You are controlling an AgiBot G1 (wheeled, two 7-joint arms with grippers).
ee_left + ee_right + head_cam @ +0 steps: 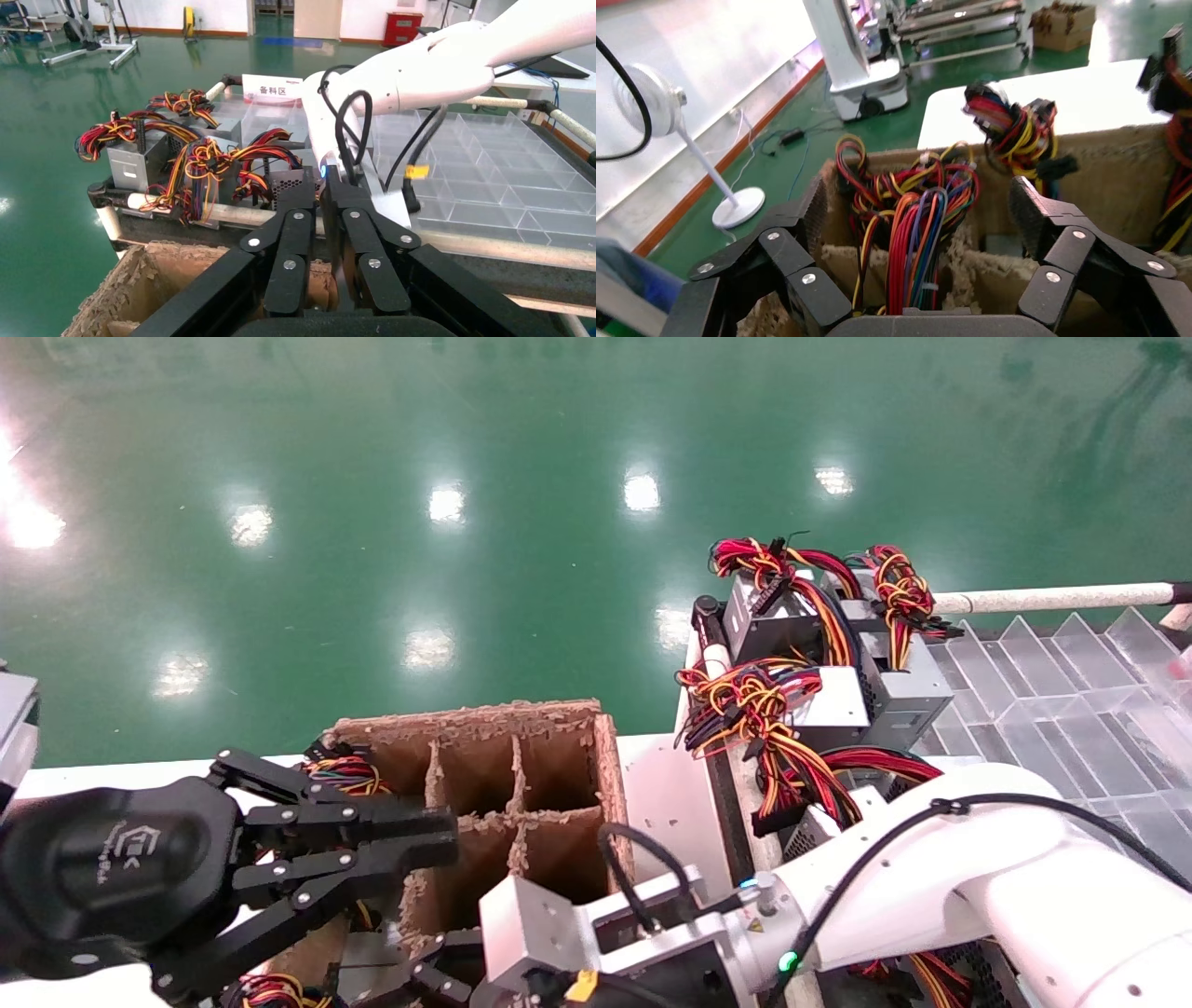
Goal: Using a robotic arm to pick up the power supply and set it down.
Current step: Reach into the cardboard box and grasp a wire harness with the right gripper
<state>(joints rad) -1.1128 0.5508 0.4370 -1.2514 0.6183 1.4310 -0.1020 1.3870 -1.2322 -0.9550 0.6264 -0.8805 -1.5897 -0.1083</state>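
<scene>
A white sign (273,87) with red edging stands at the far end of the clear divider tray (492,175) in the left wrist view, behind the wired power supplies; it bears three dark Chinese characters, 备料区. On the black housing of the left tool (438,845) in the head view there is a pale printed logo (140,850) of an angular emblem with small lettering beside it, too small to read. A white label (128,169) sits on the side of one silver power supply (140,161) in the left wrist view; its print cannot be read. A small yellow warning triangle (756,925) is stuck on the right arm's wrist in the head view.
</scene>
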